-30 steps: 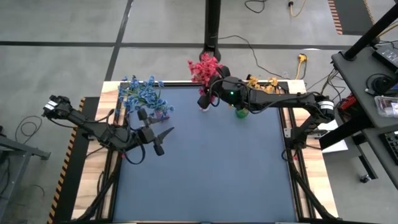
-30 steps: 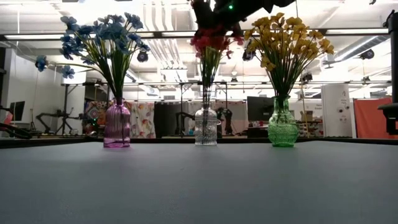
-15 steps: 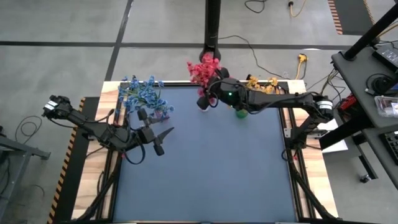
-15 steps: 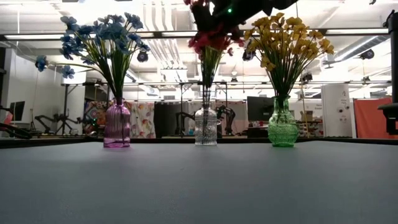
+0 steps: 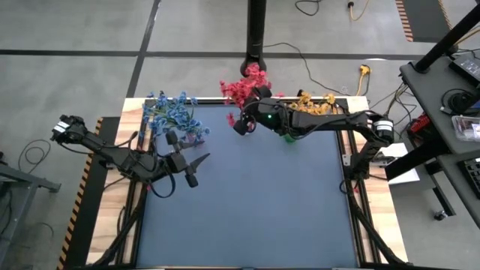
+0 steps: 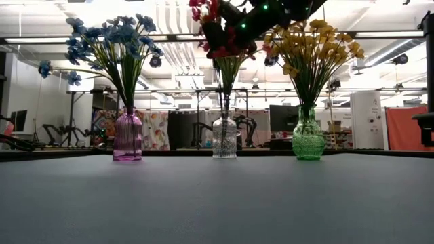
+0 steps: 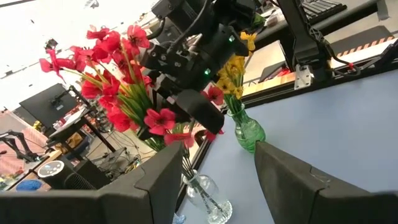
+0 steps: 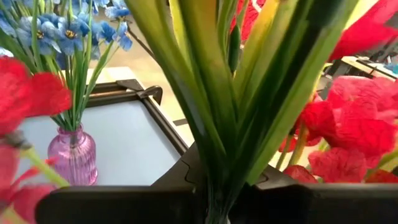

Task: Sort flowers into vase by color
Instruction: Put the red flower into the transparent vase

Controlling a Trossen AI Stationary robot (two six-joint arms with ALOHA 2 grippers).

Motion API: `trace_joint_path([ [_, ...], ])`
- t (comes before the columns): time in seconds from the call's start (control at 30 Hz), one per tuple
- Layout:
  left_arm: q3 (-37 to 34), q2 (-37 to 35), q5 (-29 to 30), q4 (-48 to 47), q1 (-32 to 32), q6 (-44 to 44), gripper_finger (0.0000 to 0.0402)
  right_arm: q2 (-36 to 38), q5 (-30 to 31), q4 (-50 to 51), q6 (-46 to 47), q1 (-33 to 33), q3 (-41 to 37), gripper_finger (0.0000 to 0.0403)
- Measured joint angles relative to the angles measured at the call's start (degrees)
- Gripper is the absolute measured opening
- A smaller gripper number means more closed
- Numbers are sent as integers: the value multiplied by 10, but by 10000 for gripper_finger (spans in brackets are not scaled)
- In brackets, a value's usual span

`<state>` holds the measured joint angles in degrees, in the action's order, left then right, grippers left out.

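Left gripper (image 5: 193,169): two dark fingers spread apart, grasping nothing, poised above the dark blue table (image 5: 247,217) near its left edge, just in front of the blue bunch.

Blue flowers (image 6: 112,41): artificial sprigs of small blue blossoms on thin green stems, standing in a ribbed purple glass vase (image 6: 127,136) at the table's far left corner. Long axis roughly upright, heads splaying outward at the top.

Red flowers (image 6: 218,30): bunch of red blossoms on long green stems, feet in a clear ribbed glass vase (image 6: 225,137) at the middle of the far edge. Stems run upright from the vase neck; blossoms point upward and lean left.

Right gripper (image 5: 241,125): dark fingers clenched on the red flowers' green stems just below the blossoms, above the clear vase. In the right wrist view the stems (image 8: 230,93) rise straight out from between the fingers.

Yellow-orange flowers (image 6: 313,41): upright bunch in a green textured glass vase (image 6: 308,140) towards the far right corner.

Change since earlier frames: the right gripper has shifted left and slightly forward of the far edge, and the red heads have tipped further left with it. Left gripper, blue and yellow bunches unchanged.
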<state>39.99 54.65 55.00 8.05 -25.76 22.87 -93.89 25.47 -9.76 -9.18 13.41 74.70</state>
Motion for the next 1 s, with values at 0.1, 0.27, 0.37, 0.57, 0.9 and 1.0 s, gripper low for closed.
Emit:
trace_joint_path([
  [0.1, 0, 0, 0, 0, 0, 0, 184, 1, 0, 2, -2, 0, 0, 22],
  [0.27, 0, 0, 0, 0, 0, 0, 184, 6, 0, 9, 3, 0, 0, 35],
  [0.37, 0, 0, 0, 0, 0, 0, 184, 7, 0, 28, 17, -1, 5, 60],
  [0.57, 0, 0, 0, 0, 0, 0, 184, 13, 1, 80, 34, -6, 23, 131],
  [0.9, 0, 0, 0, 0, 0, -4, 184, 47, 1, 104, 45, -27, 31, 206],
  [1.0, 0, 0, 0, -1, 0, -4, 184, 48, 1, 108, 49, -29, 34, 210],
])
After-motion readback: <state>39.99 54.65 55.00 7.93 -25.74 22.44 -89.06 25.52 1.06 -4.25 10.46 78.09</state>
